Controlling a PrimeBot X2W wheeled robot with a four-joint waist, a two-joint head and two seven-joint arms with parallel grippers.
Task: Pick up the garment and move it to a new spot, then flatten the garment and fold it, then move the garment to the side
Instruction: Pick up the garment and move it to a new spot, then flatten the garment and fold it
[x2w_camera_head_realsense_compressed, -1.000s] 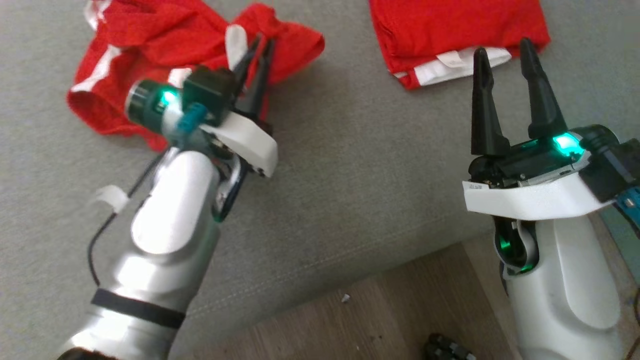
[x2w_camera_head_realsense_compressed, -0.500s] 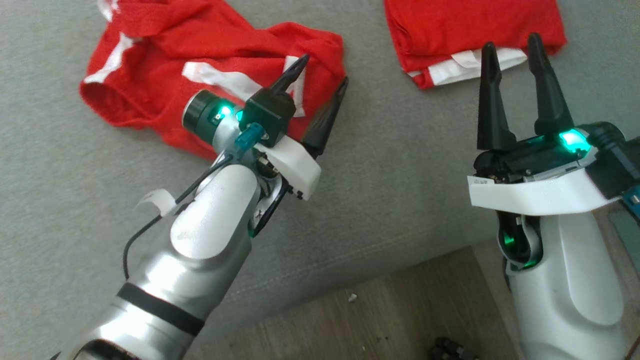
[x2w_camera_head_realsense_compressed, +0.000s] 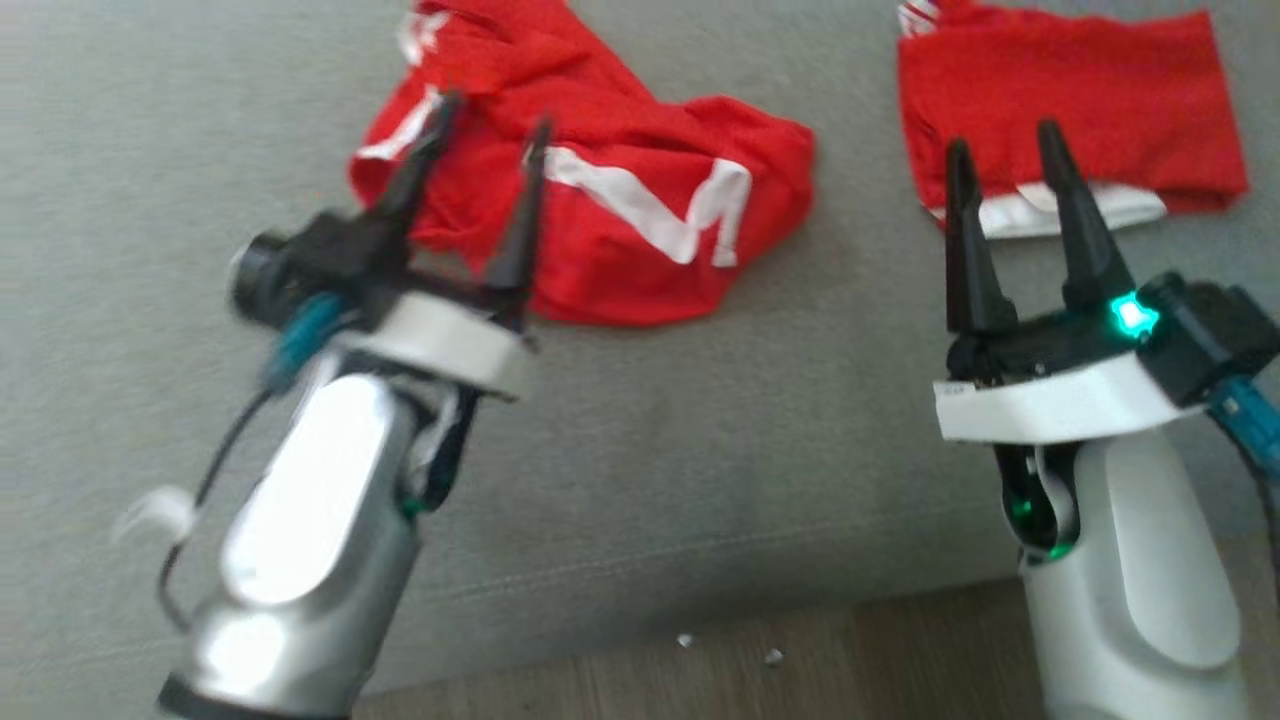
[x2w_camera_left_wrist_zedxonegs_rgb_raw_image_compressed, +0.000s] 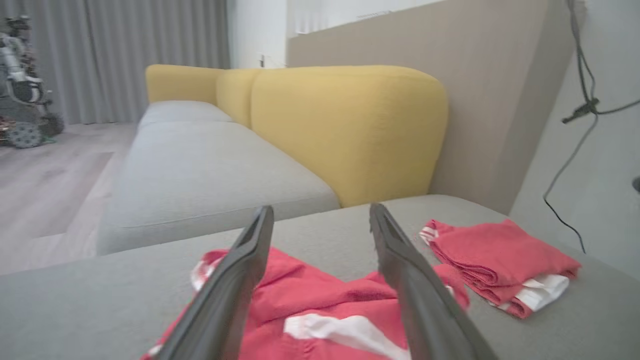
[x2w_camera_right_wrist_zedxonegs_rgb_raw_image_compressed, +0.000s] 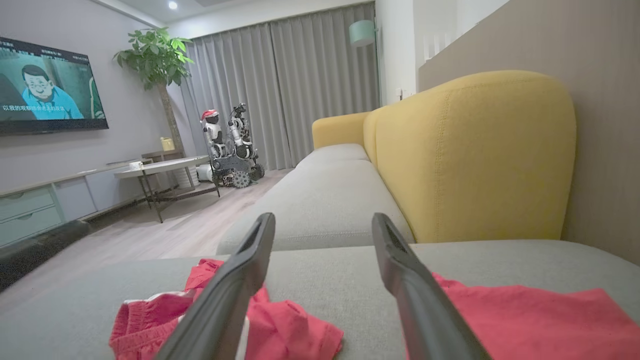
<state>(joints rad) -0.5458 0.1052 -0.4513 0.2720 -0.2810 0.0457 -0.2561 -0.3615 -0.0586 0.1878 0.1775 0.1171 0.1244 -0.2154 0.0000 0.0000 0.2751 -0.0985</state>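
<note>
On the grey fabric sofa cushion (x2w_camera_head_realsense_compressed: 700, 450), the crumpled red cloth garment with white stripes (x2w_camera_head_realsense_compressed: 620, 230) lay loose, neither flattened nor folded. Left gripper (x2w_camera_head_realsense_compressed: 492, 115) hung by its left part, fingers wide, empty. Right gripper (x2w_camera_head_realsense_compressed: 1003, 140) also wide and empty, near a folded red cloth (x2w_camera_head_realsense_compressed: 1080, 150). Flattening, folding and the side move all looked left to do.
</note>
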